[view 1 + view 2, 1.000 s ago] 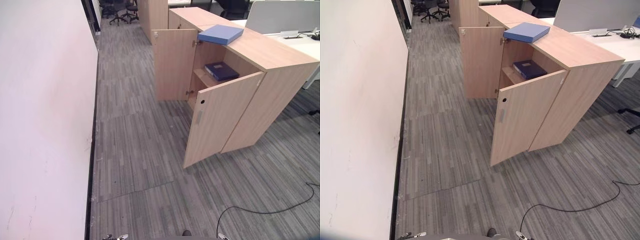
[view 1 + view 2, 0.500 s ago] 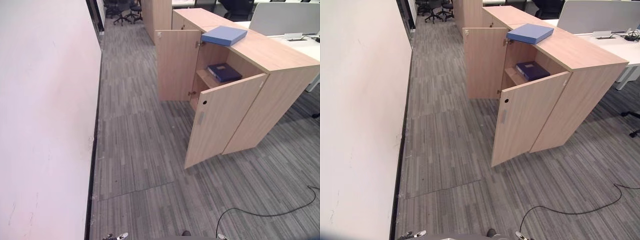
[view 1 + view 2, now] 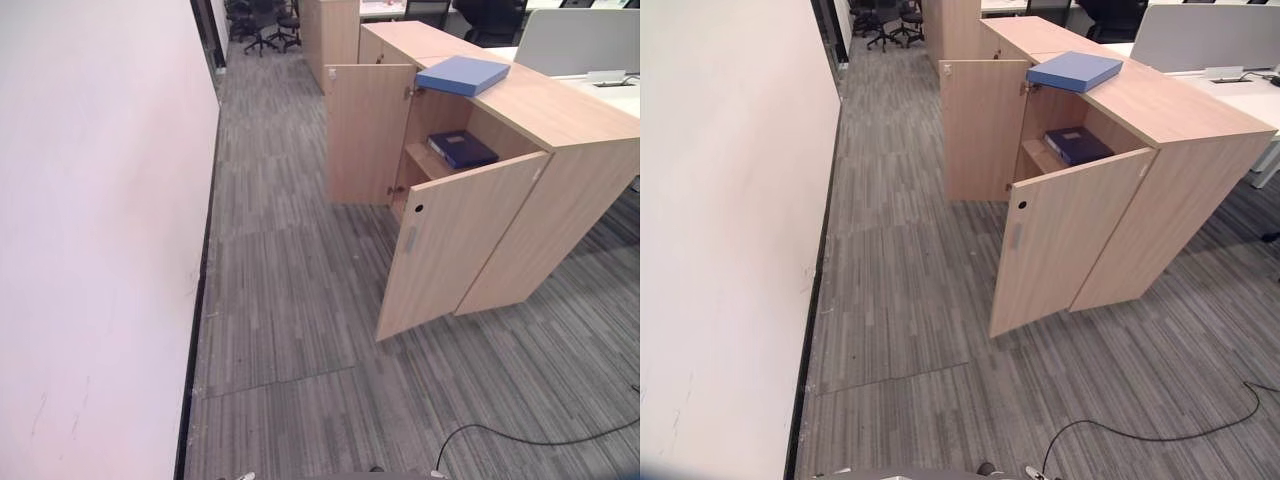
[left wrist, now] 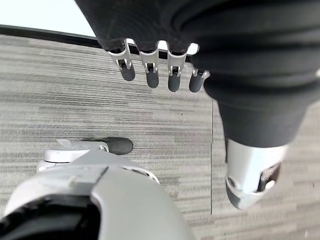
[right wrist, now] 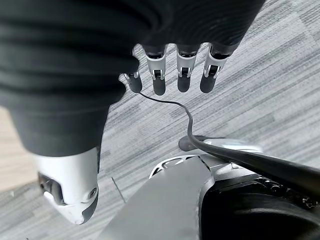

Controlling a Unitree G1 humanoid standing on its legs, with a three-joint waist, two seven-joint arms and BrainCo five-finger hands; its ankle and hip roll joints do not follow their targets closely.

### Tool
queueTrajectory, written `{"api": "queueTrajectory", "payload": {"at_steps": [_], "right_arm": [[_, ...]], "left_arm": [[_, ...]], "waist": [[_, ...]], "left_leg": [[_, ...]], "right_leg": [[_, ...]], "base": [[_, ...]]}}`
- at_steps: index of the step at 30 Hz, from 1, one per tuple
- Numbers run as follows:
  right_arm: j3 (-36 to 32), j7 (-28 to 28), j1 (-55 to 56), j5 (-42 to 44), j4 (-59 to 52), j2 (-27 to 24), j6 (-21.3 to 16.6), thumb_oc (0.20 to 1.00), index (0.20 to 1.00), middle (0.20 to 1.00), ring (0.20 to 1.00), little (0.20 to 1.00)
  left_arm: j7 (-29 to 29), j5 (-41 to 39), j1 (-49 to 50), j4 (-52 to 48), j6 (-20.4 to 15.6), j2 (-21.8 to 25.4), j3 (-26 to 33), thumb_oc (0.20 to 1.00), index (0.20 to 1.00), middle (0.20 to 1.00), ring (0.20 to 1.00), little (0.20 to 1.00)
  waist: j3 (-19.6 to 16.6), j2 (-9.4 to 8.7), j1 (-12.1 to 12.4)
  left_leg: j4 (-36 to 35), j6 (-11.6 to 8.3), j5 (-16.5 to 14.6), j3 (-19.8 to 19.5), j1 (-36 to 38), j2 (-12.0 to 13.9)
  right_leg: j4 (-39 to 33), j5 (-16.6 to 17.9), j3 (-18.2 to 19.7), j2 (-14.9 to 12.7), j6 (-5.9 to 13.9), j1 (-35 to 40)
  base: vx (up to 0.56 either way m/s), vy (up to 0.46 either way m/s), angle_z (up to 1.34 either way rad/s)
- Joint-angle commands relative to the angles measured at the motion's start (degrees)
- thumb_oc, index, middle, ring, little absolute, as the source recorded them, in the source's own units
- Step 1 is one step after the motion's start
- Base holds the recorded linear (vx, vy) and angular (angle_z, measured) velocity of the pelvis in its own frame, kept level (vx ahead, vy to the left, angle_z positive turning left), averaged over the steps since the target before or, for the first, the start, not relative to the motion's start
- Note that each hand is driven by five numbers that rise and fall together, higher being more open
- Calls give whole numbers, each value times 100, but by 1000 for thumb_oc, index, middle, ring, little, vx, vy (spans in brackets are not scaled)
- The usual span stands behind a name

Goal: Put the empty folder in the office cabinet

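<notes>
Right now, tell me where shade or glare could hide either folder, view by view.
Left eye view: the light blue folder on the cabinet top is evenly lit, with no glare; the dark blue folder on the shelf sits in the cabinet's shade, yet its outline reads clearly. Right eye view: the white wall is bright but throws no glare on either.

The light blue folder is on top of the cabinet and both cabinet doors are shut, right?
Not quite. The light blue folder does lie on top of the cabinet, but both doors are open; the left eye view shows a dark blue folder on the shelf inside.
</notes>
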Motion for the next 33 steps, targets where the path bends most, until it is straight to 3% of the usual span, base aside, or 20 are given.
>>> {"api": "queueTrajectory", "payload": {"at_steps": [1,5,7,10,12,14,17,24,33], "right_arm": [[107,50,-496,-97,506,-16,-41,1000,1000,1000,1000,1000],[132,29,-585,-70,448,-105,-57,1000,1000,1000,1000,1000],[125,5,-638,-46,458,-150,-51,1000,1000,1000,1000,1000],[123,8,-643,-45,451,-170,-51,1000,1000,1000,1000,1000],[94,-11,-634,-35,430,-167,-53,1000,1000,1000,1000,1000],[50,-24,-613,-12,427,-152,-47,1000,1000,1000,1000,1000],[48,-31,-605,-17,416,-138,-45,1000,1000,1000,1000,1000],[136,-15,-610,-162,360,-40,-24,1000,1000,1000,1000,1000],[122,44,-621,-353,314,-31,25,1000,1000,1000,1000,1000]], "left_arm": [[20,-225,-336,265,-102,11,119,1000,1000,1000,1000,1000],[74,-361,-449,225,-140,18,100,1000,1000,1000,1000,1000],[105,-413,-485,216,-130,4,110,1000,1000,1000,1000,1000],[117,-399,-471,222,-131,2,115,1000,1000,1000,1000,1000],[107,-351,-449,275,-102,22,167,1000,1000,1000,1000,1000],[95,-338,-463,265,-90,43,175,1000,1000,1000,1000,1000],[89,-312,-456,261,-60,74,186,1000,1000,1000,1000,1000],[122,-220,-429,283,-70,111,226,1000,1000,1000,1000,1000],[71,-51,-493,273,-79,178,136,1000,1000,1000,1000,1000]], "waist": [[218,-275,43],[452,-355,106],[449,-379,83],[426,-375,72],[355,-334,42],[303,-306,9],[250,-269,22],[77,-145,113],[52,-61,142]], "left_leg": [[306,-145,280,421,-582,-90],[1122,-327,170,619,-1196,152],[1354,-348,217,1233,-1325,497],[1357,-369,256,1427,-1305,604],[1096,-456,472,1981,-1110,801],[829,-506,610,2225,-969,865],[593,-516,710,2248,-854,822],[-148,-315,707,2051,-488,336],[-296,51,296,1727,-299,-177]], "right_leg": [[-3,-693,-95,-148,425,433],[-3,-751,-386,-189,370,414],[-3,-783,-676,-249,349,377],[-3,-793,-777,-261,347,391],[-3,-828,-1077,-296,328,505],[-3,-831,-1259,-310,325,543],[-3,-838,-1324,-300,337,576],[51,-745,-1471,-495,511,678],[1068,-732,-1754,-1258,790,452]], "base": [[-136,-79,50],[-75,-82,79],[-36,-35,42],[19,-8,44],[91,42,56],[75,67,69],[69,85,41],[69,193,11],[49,218,21]]}}
